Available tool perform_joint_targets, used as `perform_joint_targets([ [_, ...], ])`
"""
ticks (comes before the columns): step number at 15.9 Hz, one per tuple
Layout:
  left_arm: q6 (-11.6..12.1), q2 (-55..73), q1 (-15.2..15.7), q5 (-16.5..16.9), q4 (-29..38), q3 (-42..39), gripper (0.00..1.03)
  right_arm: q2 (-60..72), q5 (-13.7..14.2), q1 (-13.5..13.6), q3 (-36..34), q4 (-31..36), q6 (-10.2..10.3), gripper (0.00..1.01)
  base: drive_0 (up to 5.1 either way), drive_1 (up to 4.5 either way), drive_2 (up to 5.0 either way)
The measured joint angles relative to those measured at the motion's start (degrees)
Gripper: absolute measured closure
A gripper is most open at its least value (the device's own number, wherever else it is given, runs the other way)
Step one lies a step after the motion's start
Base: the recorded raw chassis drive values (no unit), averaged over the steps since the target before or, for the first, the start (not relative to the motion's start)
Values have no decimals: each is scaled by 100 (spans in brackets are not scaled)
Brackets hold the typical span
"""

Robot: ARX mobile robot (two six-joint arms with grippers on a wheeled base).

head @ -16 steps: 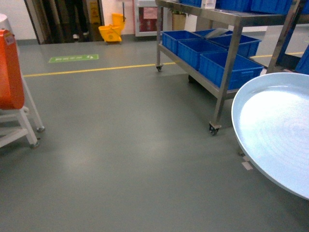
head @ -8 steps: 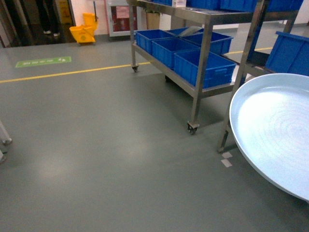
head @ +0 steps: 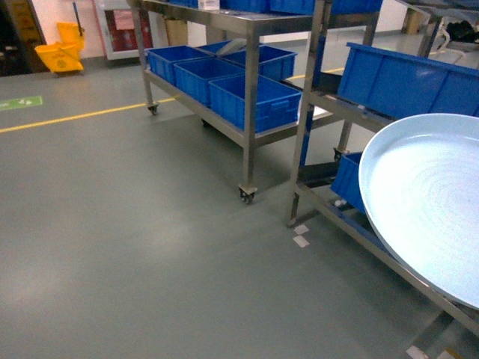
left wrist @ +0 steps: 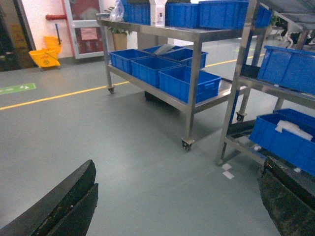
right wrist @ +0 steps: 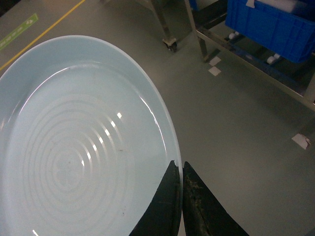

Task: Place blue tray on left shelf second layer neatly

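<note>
This was a warehouse or factory hall: steel shelving carts (head: 251, 112) on wheels held blue crates (head: 251, 101), a yellow line (head: 75, 117) marked the grey floor (head: 135, 254).

blue tray (head: 430, 202) pale sky-blue, concentric rings | crates (head: 251, 101) dark blue | floor (head: 127, 247) grey, yellow line

Even overhead light filled the room, soft and slightly hazy. The blue tray (head: 434, 202) centre stayed clear, with small highlights along its rings. Beneath the steel shelf (head: 247, 134), shadows stayed faint.
</note>
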Motion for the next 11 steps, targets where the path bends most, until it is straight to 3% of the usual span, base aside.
perform_joint_targets([
  [5, 0, 0, 0, 0, 0, 0, 5, 0, 0, 0, 0, 0, 0, 99, -161, -161, -161],
  [9, 0, 0, 0, -9, 2, 0, 5, -20, 0, 0, 0, -11, -2, 99, 114, -116, -542],
  [11, 0, 0, 0, 9, 4, 0, 5, -20, 0, 0, 0, 2, 0, 99, -170, -82, -258],
])
